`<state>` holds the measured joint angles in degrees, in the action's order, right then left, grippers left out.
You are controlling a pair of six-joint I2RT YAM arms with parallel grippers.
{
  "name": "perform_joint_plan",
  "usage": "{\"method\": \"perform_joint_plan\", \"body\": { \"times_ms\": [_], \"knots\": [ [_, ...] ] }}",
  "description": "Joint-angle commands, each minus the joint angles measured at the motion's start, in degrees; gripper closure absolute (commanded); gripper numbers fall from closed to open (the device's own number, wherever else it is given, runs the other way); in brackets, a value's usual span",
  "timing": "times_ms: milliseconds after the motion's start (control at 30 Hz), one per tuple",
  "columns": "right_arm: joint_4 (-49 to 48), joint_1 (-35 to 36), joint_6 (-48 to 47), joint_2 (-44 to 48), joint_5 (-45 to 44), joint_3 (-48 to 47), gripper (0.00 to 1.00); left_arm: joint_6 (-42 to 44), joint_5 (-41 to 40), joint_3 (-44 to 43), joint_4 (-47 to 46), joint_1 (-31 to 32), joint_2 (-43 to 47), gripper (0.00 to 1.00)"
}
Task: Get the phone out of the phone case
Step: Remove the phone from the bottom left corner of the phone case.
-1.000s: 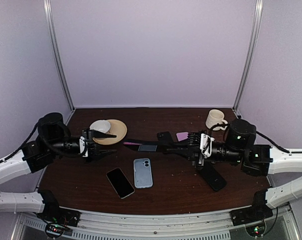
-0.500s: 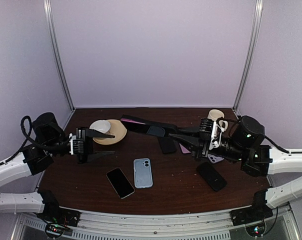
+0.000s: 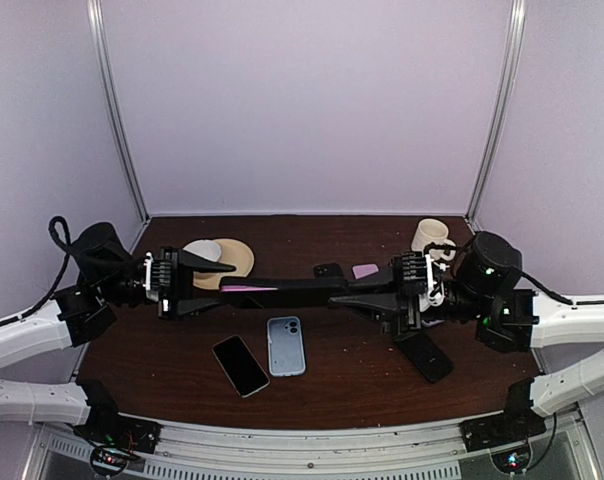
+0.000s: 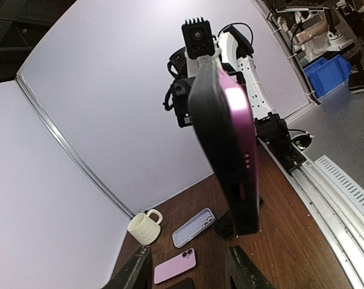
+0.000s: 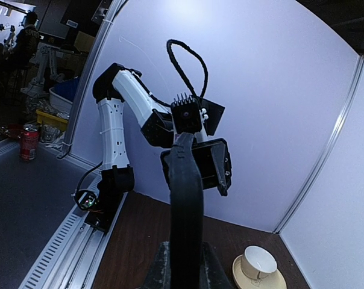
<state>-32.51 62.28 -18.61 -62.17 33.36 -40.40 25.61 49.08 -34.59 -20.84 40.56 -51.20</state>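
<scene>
Phone case (image 3: 292, 286) — black, with the pink phone (image 3: 247, 287) seated in it — is held roughly level in the air above the surface (image 3: 352, 385), spanning the gap between the two arms.

Right gripper (image 3: 362, 291): fingers (image 5: 160, 274) closed tight on one end of the case. In the right wrist view the case rises edge-on straight up from the clamp.

Left gripper (image 3: 229, 284): fingers (image 4: 137, 272) stand apart, one on each side of the case's other end. Whether either one touches it cannot be made out. The left wrist view shows pink along one long edge of the black shell, with small side buttons visible.

On the surface below:
- a light blue phone (image 3: 286, 345) lies camera side up
- a black phone (image 3: 240, 365) lies just left of it
- another black phone (image 3: 424, 355) lies under the right arm

Toward the back wall — a cup (image 3: 202, 251) on a saucer (image 3: 242, 262) at left, a ribbed mug (image 3: 431, 238) at right, and a small pink item (image 3: 364, 270) near the mug.
</scene>
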Motion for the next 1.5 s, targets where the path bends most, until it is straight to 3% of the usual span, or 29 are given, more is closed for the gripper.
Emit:
{"method": "perform_joint_plan", "body": {
  "times_ms": [0,167,367,633,800,1100,1300,1467],
  "knots": [
    [-3.20,-0.05,1.51,-0.05,4.13,-4.07,1.00,-3.98,6.56,-1.11,-2.87,-0.67,-1.20,0.56],
    [-2.91,-0.05,0.43,-0.95,3.91,-4.64,1.00,-4.12,15.88,-3.06,0.74,-0.65,-3.13,0.57],
    [-1.91,-0.05,-0.46,-1.84,4.03,-5.31,1.00,-4.07,17.10,-3.47,1.57,-0.65,-3.36,0.61],
    [-1.98,-0.05,-0.73,-2.90,4.36,-5.48,1.00,-2.36,18.95,-4.20,4.44,-0.65,-4.03,0.73],
    [-3.26,-0.01,0.55,-3.54,5.37,-5.63,1.00,3.58,21.35,-5.46,10.95,-0.65,-4.10,0.84],
    [0.16,-0.78,6.66,-6.18,16.45,-7.98,1.00,18.24,27.23,-7.94,28.49,0.89,-3.35,0.85],
    [-3.19,-2.20,13.89,-9.51,22.94,-8.38,1.00,19.11,32.72,-9.19,30.83,1.91,-4.09,0.85],
    [-8.42,-2.52,21.18,-13.69,26.83,-9.47,1.00,20.71,32.00,-9.13,31.59,2.84,-3.89,0.88]
  ]
}}
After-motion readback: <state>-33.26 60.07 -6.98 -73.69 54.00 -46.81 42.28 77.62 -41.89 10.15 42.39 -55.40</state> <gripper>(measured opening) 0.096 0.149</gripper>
